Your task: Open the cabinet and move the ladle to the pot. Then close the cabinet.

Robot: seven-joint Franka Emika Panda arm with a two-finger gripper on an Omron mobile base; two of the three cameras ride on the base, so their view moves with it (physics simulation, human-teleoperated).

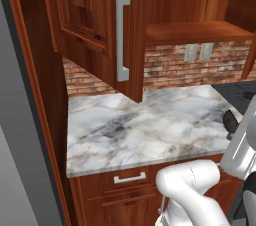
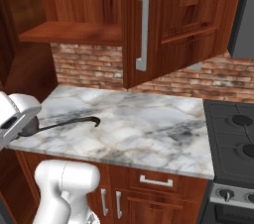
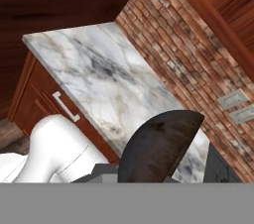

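The cabinet point(image 1: 90, 15) stands open, its doors swung out with their silver bar handles point(image 2: 142, 27) facing me, and its inner shelf point(image 2: 74, 33) is bare. The ladle point(image 2: 69, 123) is a slim dark utensil held just above the left part of the marble counter point(image 2: 139, 124). Its handle reaches right to a hooked end. My gripper point(image 2: 26, 126) is shut on it near the bowl. In the hand view the dark rusty bowl of the ladle point(image 3: 158, 143) sits close in front of the camera and hides the fingertips. The pot is out of view.
A black stove point(image 2: 233, 134) with burners adjoins the counter's right end. Brick backsplash point(image 1: 175, 67) with two wall outlets point(image 1: 197, 52) runs behind. Base cabinets with a drawer pull point(image 1: 129, 177) sit below. A tall wooden panel point(image 1: 35, 95) bounds the left.
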